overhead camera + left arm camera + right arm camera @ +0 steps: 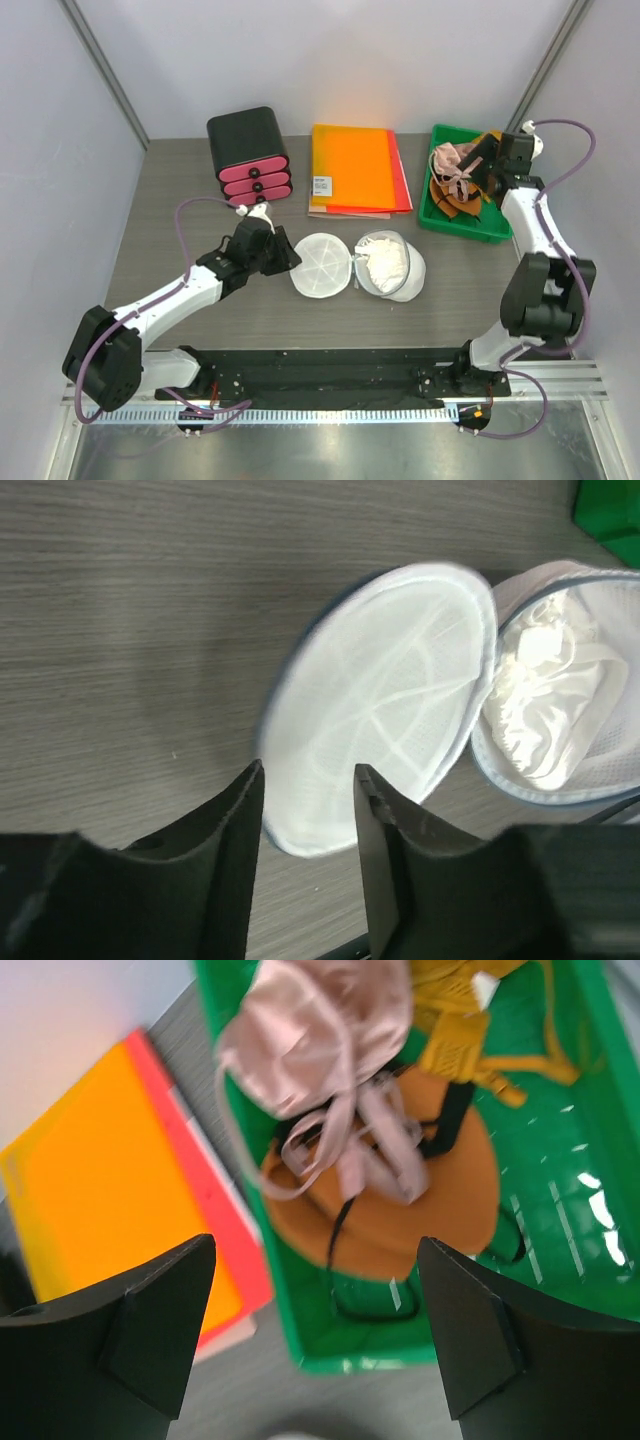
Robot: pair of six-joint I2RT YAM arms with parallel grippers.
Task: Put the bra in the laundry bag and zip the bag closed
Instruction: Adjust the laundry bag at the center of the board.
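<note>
Top external shows the laundry bag [322, 266] unzipped at table centre: two round white mesh halves with spoke ribs and blue-grey rims, the half at 3 o'clock cradling crumpled white fabric [386, 262]. Left gripper [285, 254] sits at its 9 o'clock edge, jaws narrowly apart. Right gripper [478, 163], spread wide, hangs over the pink bra [310, 1030] in the green tray [495, 228] at 2 o'clock

The setting looks like a robotics lab test cell, not a home. Plain pale panels [330, 60] wall in a grey wood-grain desk [170, 190] on three sides, with bare metal posts [100, 60] at the upper left and upper right. Along the bottom edge, two arms [170, 295] trailing loose purple cables [180, 225] are bolted to a black plate [330, 365] on a ribbed metal rail [330, 415].
</note>
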